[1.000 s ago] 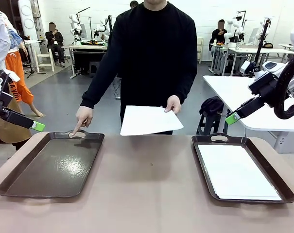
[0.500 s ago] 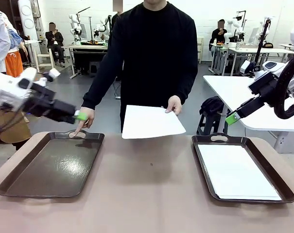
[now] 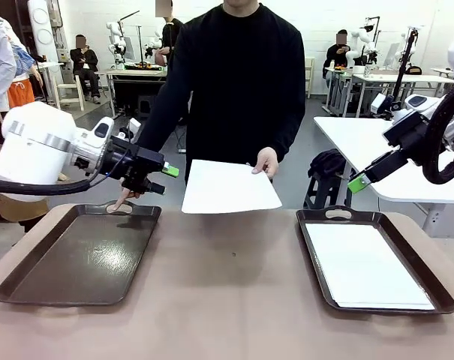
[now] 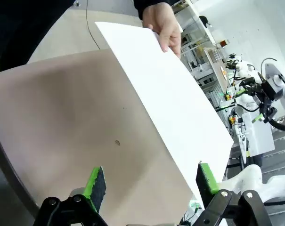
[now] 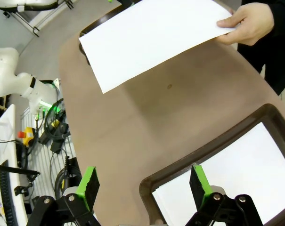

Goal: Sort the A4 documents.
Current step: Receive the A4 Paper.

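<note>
White sheet in person's hand lies at 3 o'clock of left claw, nearer arm; both claws released, empty.

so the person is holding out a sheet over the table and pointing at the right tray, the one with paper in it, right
Not quite. The person holds the sheet out over the table, but their other hand points at the left tray, which has no paper in it; the front view shows this. The paper lies in the right tray.

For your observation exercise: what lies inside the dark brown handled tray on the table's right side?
Plain white A4 paper covers most of the dark brown tray's floor. How many sheets are stacked cannot be seen.
</note>
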Robot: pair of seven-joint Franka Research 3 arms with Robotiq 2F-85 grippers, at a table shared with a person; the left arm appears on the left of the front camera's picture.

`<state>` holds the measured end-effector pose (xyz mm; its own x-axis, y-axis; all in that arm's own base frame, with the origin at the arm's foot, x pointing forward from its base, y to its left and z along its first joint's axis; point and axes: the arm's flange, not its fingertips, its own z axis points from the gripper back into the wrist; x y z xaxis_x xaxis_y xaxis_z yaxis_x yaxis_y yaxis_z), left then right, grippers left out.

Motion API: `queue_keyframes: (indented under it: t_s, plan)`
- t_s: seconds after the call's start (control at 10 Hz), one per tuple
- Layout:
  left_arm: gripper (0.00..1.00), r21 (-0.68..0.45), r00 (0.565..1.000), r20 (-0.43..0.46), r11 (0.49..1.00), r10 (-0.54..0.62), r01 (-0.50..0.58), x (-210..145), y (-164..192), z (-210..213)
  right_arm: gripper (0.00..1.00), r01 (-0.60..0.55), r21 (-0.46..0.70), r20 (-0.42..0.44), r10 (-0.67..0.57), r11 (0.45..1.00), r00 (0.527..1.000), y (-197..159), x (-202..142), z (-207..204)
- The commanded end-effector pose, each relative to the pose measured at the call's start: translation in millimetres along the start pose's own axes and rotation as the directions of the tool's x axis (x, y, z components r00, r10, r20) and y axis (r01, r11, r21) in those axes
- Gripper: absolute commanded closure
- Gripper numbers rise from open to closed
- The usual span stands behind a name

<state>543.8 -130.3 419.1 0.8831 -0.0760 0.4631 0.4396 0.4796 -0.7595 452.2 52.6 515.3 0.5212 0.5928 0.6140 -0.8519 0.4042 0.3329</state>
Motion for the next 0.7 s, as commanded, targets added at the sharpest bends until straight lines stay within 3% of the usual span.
queue_keyframes:
  t_s: [0.0,0.3,0.6]
  plan:
    - [0.00,-0.051,1.000,0.003,0.998,0.027,-0.027,16,-6,-9,0.00,-0.005,-0.003,0.005,0.005,1.000,1.000,0,0,0]
    - [0.00,-0.153,1.000,0.011,0.988,0.023,-0.021,17,0,-31,0.00,-0.005,-0.003,0.005,0.005,1.000,1.000,0,0,0]
    - [0.00,-0.228,0.995,-0.022,0.968,0.099,-0.101,16,17,-60,0.00,-0.005,-0.003,0.005,0.005,1.000,1.000,0,0,0]
